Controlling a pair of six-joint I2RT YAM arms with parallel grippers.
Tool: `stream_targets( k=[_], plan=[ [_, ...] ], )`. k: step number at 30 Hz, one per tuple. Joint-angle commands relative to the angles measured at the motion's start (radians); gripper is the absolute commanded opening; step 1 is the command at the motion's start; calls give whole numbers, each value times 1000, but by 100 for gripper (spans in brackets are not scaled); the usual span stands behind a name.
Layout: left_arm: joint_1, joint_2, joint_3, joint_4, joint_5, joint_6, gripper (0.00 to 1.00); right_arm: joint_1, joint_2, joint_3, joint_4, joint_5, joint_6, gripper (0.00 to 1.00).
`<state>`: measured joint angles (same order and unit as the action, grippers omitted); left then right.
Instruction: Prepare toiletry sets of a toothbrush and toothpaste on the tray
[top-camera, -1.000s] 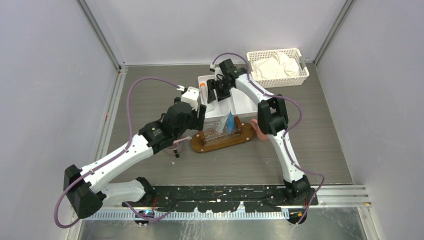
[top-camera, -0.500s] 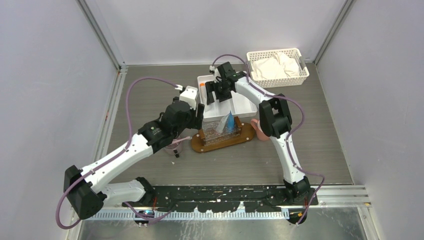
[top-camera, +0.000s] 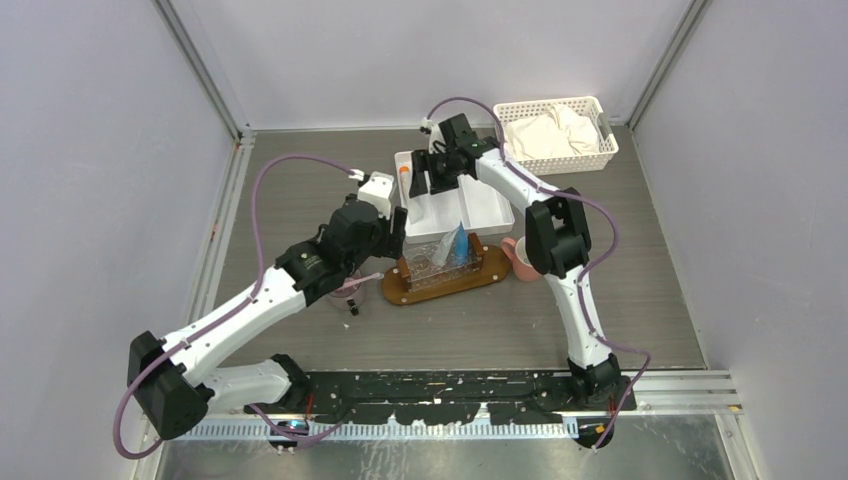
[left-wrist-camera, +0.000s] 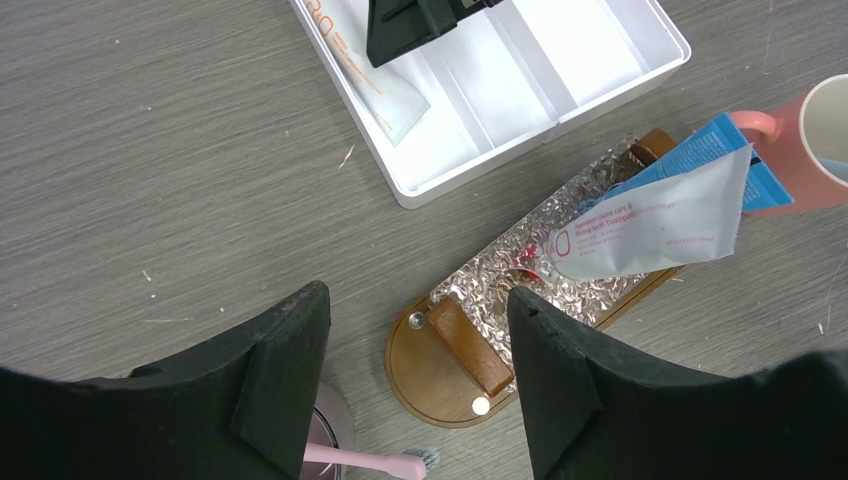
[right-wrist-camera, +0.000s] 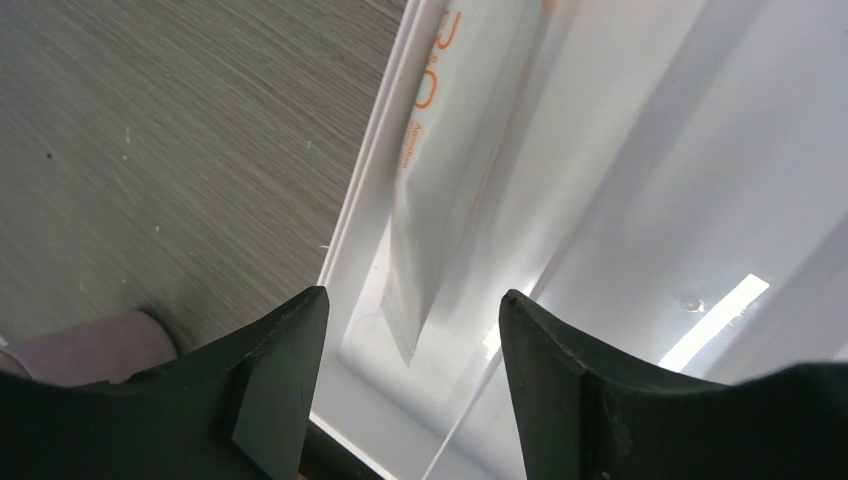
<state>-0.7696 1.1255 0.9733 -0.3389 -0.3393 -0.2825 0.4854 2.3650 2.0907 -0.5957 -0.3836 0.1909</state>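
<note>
The brown oval tray carries a clear crinkled holder with a white-grey toothpaste tube and a blue tube leaning in it. My left gripper hovers open above the tray's left end, holding nothing. A pink toothbrush sticks out of a pink cup beside that end. My right gripper is open just above another white toothpaste tube, which lies in the left compartment of the white divided tray.
A pink mug stands at the wooden tray's right end, close to my right arm's elbow. A white lattice basket with cloth sits at the back right corner. Grey walls close in the table on three sides.
My right gripper has shifted slightly back over the white tray's left compartment, and its elbow swung right, uncovering the pink mug. The left arm has hardly moved.
</note>
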Motion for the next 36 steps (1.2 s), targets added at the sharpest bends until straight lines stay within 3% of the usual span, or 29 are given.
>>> stream_targets(
  k=[1,15,22,28,36],
  plan=[
    [12,-15,-10,54,13,-9,66,11,-18,15,59,-84,29,68],
    [52,-41,-30,52,39,-6,66,14,156,168,-26,-55,49,64],
    [66,-43,-44,58,53,-6,65,14,165,131,-10,-2,59,57],
    [74,-35,-47,64,65,-7,65,-12,90,-19,175,-107,146,58],
    [78,-32,-55,75,77,-11,64,-42,79,-64,250,-149,217,56]
  ],
)
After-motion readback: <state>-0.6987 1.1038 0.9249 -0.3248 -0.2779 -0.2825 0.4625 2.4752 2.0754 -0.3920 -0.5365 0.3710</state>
